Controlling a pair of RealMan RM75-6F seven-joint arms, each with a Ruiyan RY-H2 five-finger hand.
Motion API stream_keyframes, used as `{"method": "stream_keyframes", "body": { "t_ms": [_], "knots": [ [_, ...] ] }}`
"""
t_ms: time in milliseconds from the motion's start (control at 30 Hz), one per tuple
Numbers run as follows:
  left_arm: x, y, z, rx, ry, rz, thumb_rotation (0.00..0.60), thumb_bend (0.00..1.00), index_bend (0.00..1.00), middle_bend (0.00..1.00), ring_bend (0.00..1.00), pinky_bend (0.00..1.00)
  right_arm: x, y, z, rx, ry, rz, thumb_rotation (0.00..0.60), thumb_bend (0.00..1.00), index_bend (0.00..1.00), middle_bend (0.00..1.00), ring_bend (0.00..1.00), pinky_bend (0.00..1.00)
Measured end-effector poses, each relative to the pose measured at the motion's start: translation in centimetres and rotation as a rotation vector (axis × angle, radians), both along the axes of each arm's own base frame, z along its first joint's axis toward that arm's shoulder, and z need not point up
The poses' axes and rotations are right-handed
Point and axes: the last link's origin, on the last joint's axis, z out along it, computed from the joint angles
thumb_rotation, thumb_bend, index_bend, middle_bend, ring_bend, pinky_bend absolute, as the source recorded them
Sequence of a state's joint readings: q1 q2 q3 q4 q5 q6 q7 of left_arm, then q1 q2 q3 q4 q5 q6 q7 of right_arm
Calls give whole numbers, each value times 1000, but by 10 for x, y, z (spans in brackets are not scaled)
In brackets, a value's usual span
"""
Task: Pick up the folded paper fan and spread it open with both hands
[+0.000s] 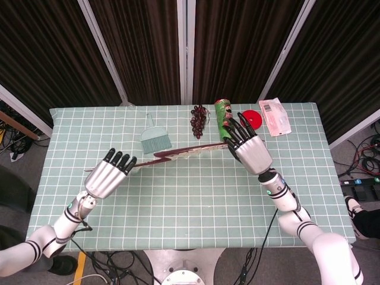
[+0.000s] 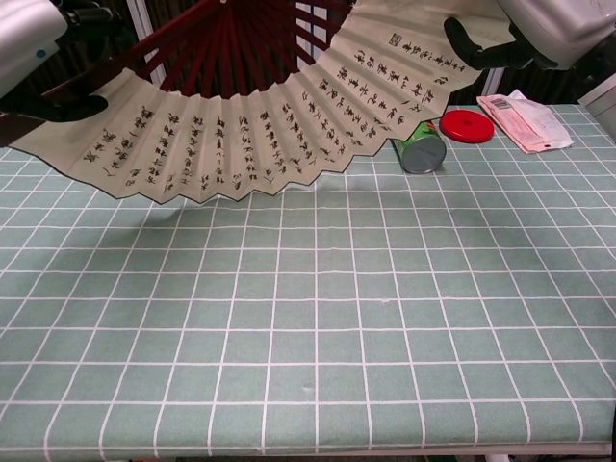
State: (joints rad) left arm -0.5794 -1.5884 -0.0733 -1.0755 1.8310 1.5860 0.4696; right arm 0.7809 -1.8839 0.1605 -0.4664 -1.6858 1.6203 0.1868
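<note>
Above the bench [image 2: 318,318], toward its far edge, the paper fan [image 2: 241,135] hung nearly fully spread. The left hand [image 1: 105,177] and right hand [image 1: 248,149] had fingers clamped on its end ribs (next: a slight further parting, judged).

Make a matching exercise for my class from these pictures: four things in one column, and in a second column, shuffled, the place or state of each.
Things:
1. fan
2. can
3. brush
4. red lid

Place or state:
A. lying on its side on the table, green
B. held spread open above the table by both robot hands
C. flat on the table between the can and a pink packet
D. on the table left of the dark grapes, handle pointing to the far edge

Pairs: 1-B, 2-A, 3-D, 4-C
</note>
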Motion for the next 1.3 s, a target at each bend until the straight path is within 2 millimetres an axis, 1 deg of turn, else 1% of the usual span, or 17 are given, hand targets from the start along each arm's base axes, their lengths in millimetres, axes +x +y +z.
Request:
{"method": "stream_keyframes", "body": {
  "t_ms": [67,200,333,367,467,600,667,733,900,1000,1167,1233,1300],
  "knots": [
    [1,-4,-1,-20,-1,12,600,6,259,420,405,423,1,2,-1,-7,-3,18,600,465,448,255,109,0],
    [7,-14,-1,-80,-12,44,600,0,220,349,329,363,-1,9,-1,-22,2,50,600,466,433,243,92,0],
    [13,-25,1,-163,-23,72,600,0,172,279,244,305,-10,20,0,-34,22,82,600,465,420,234,76,0],
    [15,-28,2,-185,-25,79,600,0,158,255,209,279,-12,23,0,-35,24,89,600,465,414,230,68,0],
    [19,-36,3,-265,-37,110,600,0,136,211,139,232,-23,35,2,-39,35,105,600,465,399,219,49,0],
    [24,-45,9,-376,-48,153,600,0,123,185,97,207,-41,51,2,-32,48,90,600,456,385,214,40,0],
    [24,-46,10,-414,-57,167,600,0,109,165,68,186,-51,58,1,-21,52,65,600,440,355,206,30,0],
    [23,-45,9,-454,-56,190,600,0,102,155,60,176,-59,62,0,-5,63,37,600,414,305,184,11,0],
    [16,-39,2,-534,-29,295,600,0,87,146,37,167,-69,60,-2,50,95,-30,600,333,199,145,0,0],
    [9,-32,-3,-575,-19,382,600,0,85,134,25,159,-72,60,-2,81,97,-63,600,309,176,131,0,0],
    [-4,-16,-7,-598,-51,512,600,0,84,104,0,144,-75,66,-1,132,86,-124,600,254,142,110,0,0],
    [-10,-10,-9,-612,-81,568,591,0,83,93,0,142,-76,70,0,151,81,-153,600,239,126,101,0,0],
    [-15,-5,-9,-635,-120,620,569,0,80,86,0,137,-78,73,2,165,82,-179,600,226,106,93,0,0]
  ]
}}
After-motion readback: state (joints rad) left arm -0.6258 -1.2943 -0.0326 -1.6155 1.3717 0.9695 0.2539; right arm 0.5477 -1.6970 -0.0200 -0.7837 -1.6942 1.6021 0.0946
